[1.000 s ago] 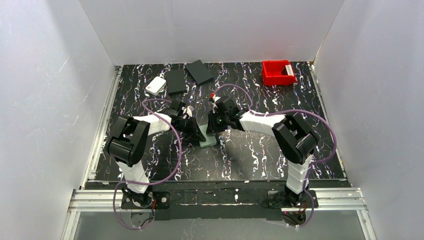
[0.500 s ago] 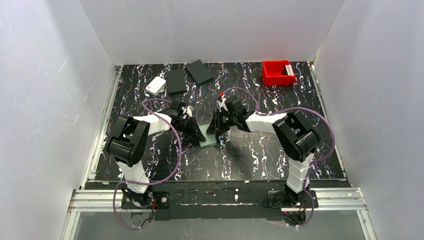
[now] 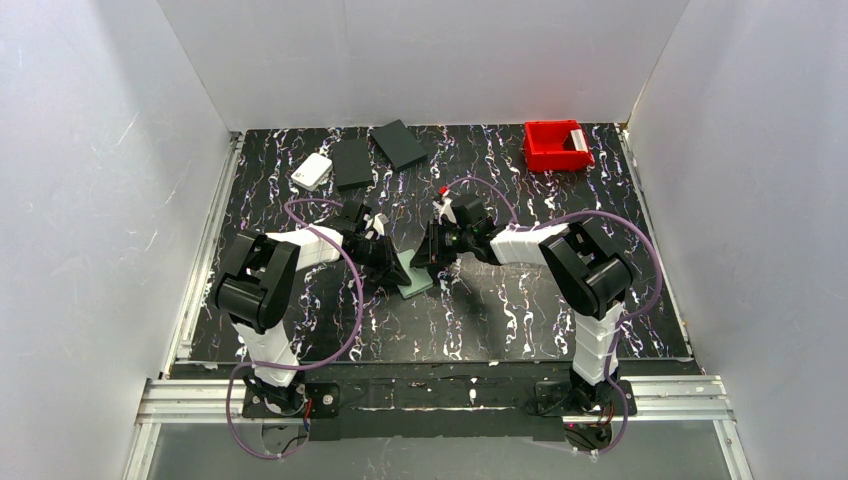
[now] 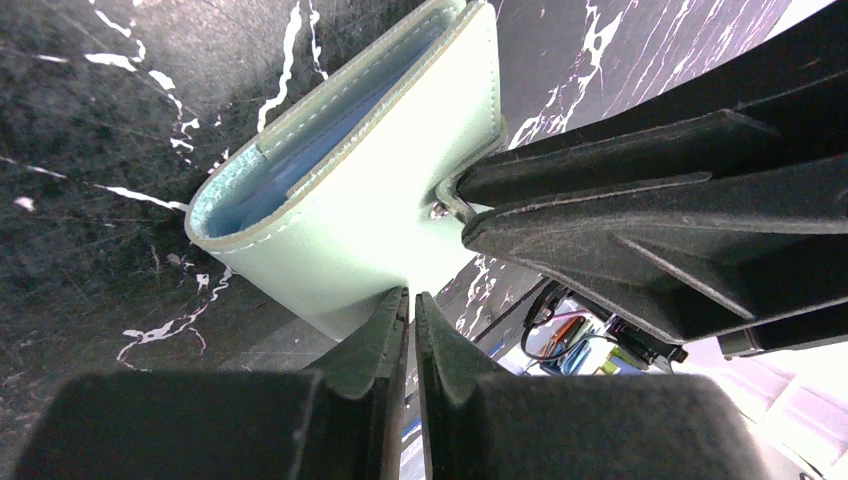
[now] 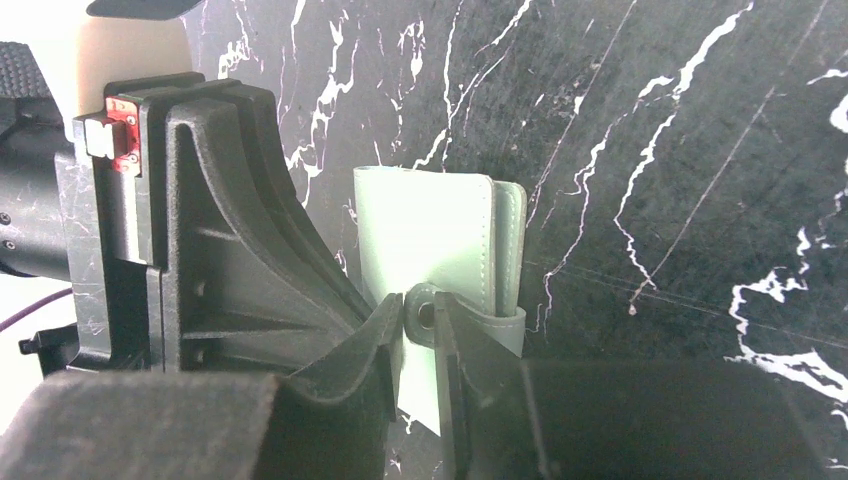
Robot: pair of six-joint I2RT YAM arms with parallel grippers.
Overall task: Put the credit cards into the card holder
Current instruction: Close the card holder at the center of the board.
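The right pincer (image 5: 415,318) is closed on the snap tab of the sage-green card holder (image 5: 425,230). The holder is folded, its layered edge to the right, over the black marbled bench (image 5: 650,150). The left pincer (image 5: 345,290) touches the holder's left side.

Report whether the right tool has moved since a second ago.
Yes: the right tool swung slightly rightward, toward the red bin's side, while its tips stayed at the card holder.

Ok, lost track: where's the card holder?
Mid-table in the top view, the card holder is gripped by the left gripper and, at its snap tab, the right gripper.
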